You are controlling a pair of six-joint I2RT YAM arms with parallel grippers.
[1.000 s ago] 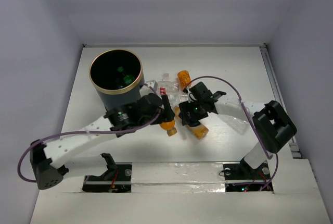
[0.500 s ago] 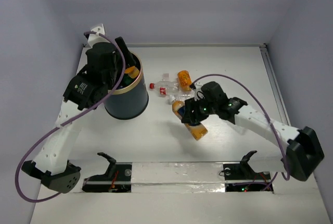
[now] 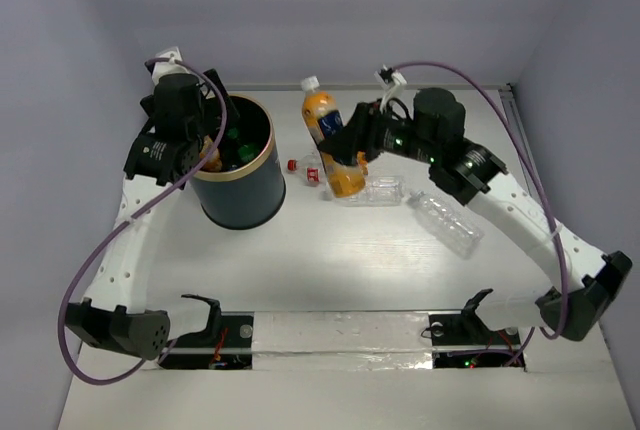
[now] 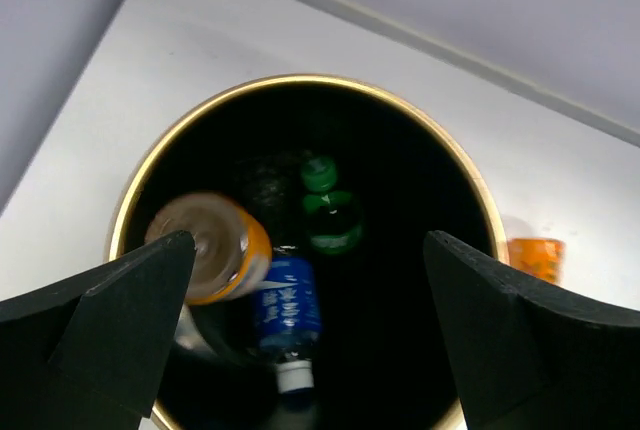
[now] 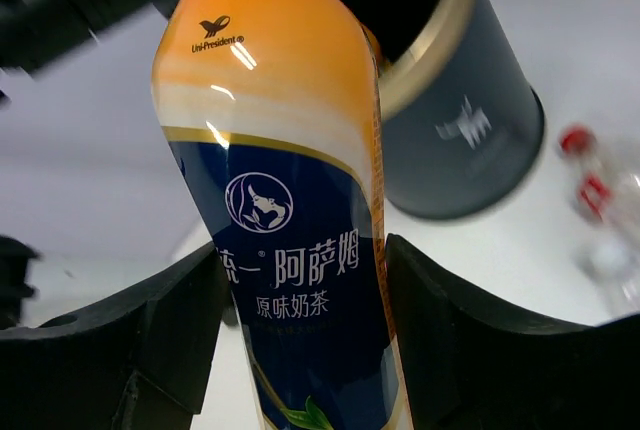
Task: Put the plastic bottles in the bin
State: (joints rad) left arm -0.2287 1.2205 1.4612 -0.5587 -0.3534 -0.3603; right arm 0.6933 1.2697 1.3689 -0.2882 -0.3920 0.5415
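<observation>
The navy bin (image 3: pixel 240 200) with a gold rim stands at the back left. My left gripper (image 3: pixel 218 120) is open above its mouth (image 4: pixel 310 340). Inside the bin (image 4: pixel 300 82) lie a green bottle (image 4: pixel 330 218), a blue-labelled bottle (image 4: pixel 285 315) and a blurred orange bottle (image 4: pixel 212 247). My right gripper (image 3: pixel 342 145) is shut on an orange bottle with a dark blue label (image 3: pixel 320 115), held in the air right of the bin. In the right wrist view the jaws (image 5: pixel 300 340) press on that bottle's label (image 5: pixel 290 250), with the bin (image 5: pixel 465 140) behind.
Two clear bottles (image 3: pixel 385 191) (image 3: pixel 447 221) lie on the table right of centre. A small red-capped clear bottle lies just right of the bin. An orange bottle part (image 4: pixel 536 258) shows beyond the bin's rim. White walls enclose the table.
My left gripper carried an orange bottle from the table up over the bin and let it go. My right gripper lifted the blue-labelled orange bottle off the table and swung it back toward the bin.
</observation>
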